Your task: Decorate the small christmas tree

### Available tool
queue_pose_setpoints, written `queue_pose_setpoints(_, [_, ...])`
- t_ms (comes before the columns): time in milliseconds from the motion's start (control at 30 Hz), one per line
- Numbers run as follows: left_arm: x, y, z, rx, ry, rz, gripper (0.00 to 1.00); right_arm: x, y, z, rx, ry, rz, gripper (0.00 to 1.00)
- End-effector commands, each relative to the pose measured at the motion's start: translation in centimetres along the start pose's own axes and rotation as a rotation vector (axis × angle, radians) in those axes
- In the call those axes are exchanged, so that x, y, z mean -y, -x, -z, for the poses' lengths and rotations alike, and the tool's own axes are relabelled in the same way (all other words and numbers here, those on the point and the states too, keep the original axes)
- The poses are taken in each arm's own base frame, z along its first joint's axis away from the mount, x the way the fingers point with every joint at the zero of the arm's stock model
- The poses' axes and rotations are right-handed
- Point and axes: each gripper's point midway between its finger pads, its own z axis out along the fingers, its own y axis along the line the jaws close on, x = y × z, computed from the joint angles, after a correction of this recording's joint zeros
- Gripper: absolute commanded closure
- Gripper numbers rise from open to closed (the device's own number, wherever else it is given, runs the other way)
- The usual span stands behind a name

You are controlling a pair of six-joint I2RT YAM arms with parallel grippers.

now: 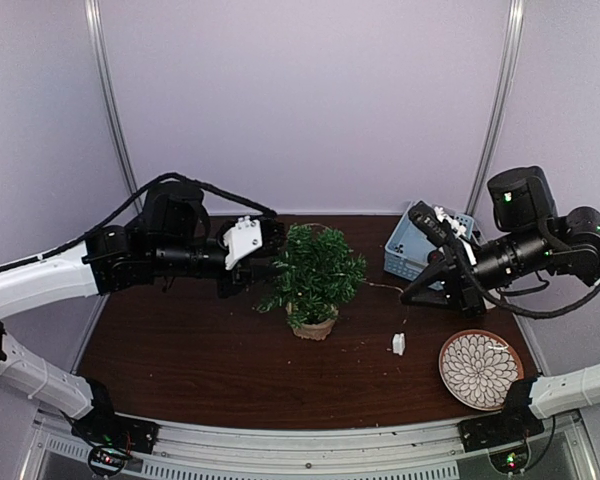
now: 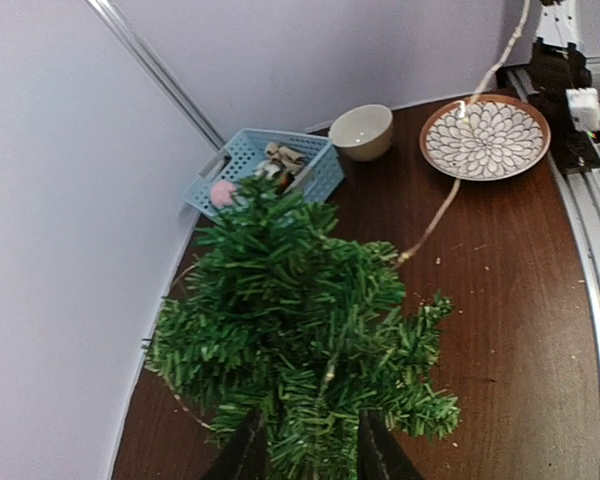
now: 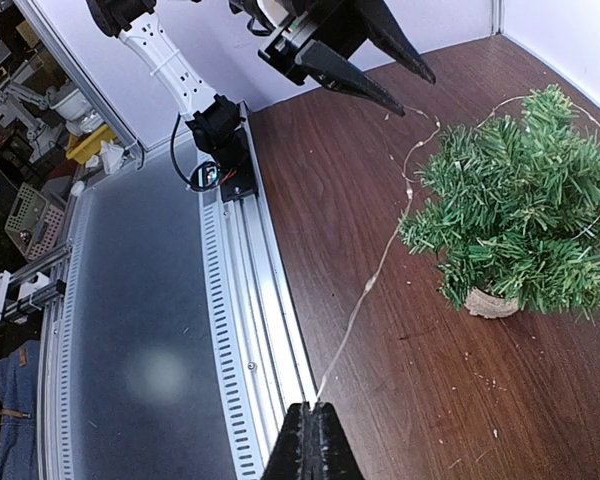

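Right gripper (image 3: 313, 422) pinches the fairy-light wire (image 3: 380, 262), stretched off the small christmas tree (image 3: 520, 225) for winding (left gripper (image 2: 310, 425) stands open among branches, steadying, I'd guess).

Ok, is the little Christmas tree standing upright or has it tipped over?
Upright. The small christmas tree stands on its burlap pot, flat on the table.

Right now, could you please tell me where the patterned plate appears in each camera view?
Top external: the patterned plate lies at lower right, on the table near the right arm's base.
Left wrist: it sits at upper right, near the table edge.
Right wrist: not in it.
Shared landmark: the small christmas tree, visible in all three views.
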Motion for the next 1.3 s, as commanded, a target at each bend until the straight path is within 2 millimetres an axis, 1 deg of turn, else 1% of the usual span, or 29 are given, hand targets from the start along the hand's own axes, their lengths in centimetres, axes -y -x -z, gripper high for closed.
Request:
queue_pose_setpoints(0, [2.6, 0.7, 0.1, 0.042, -0.161, -0.026, 0.7, -1.0, 0.6, 1.1, 0.028, 0.019, 0.038, 1.0])
queue_pose_setpoints(167, [3.0, 0.4, -0.5, 0.025, -0.203, -0.022, 0.79, -1.0, 0.6, 1.2, 0.03, 0.017, 0.037, 1.0])
queue_pose_setpoints(300, [2.9, 0.4, -0.7, 0.023, -0.197, -0.027, 0.81, -1.1, 0.3, 1.2, 0.023, 0.017, 0.033, 1.0])
queue_pose_setpoints(400, [2.4, 0.4, -0.7, 0.024, -0.174, -0.039, 0.8, -1.0, 0.2, 1.3, 0.02, 0.014, 0.029, 1.0])
queue_pose_setpoints(500, [2.0, 0.6, -0.4, 0.023, -0.156, -0.05, 0.73, -1.0, 0.1, 1.2, 0.017, 0.016, 0.025, 1.0])
queue_pose_setpoints(600, [1.2, 1.0, 0.2, 0.04, -0.125, -0.042, 0.69, -1.0, 0.2, 1.2, 0.02, 0.016, 0.025, 1.0])
queue_pose_setpoints(767, [-0.5, 0.4, 0.0, 0.018, -0.096, -0.018, 0.68, -1.1, 0.3, 1.2, 0.024, 0.022, 0.027, 1.0])
queue_pose_setpoints(800, [-0.5, 0.1, -0.4, 0.005, -0.105, -0.012, 0.67, -1.1, 0.2, 1.2, 0.024, 0.02, 0.027, 1.0])
queue_pose_setpoints(900, [-0.2, 0.0, -0.8, 0.004, -0.131, -0.014, 0.68, -1.0, 0.1, 1.2, 0.024, 0.014, 0.027, 1.0])
queue_pose_setpoints(967, [0.1, 0.2, -0.9, 0.019, -0.154, -0.016, 0.7, -0.9, 0.1, 1.2, 0.026, 0.009, 0.024, 1.0])
queue_pose_setpoints(1033, [0.6, 0.3, -1.0, 0.028, -0.187, -0.018, 0.74, -0.8, 0.0, 1.3, 0.029, 0.001, 0.021, 1.0])
queue_pose_setpoints(1167, [2.0, 0.7, -0.8, 0.061, -0.266, -0.015, 0.86, -0.4, 0.1, 1.6, 0.039, -0.03, 0.019, 1.0])
queue_pose_setpoints(1267, [2.3, 1.0, -0.6, 0.076, -0.288, -0.012, 0.96, 0.1, -0.1, 1.6, 0.033, -0.062, 0.014, 1.0])
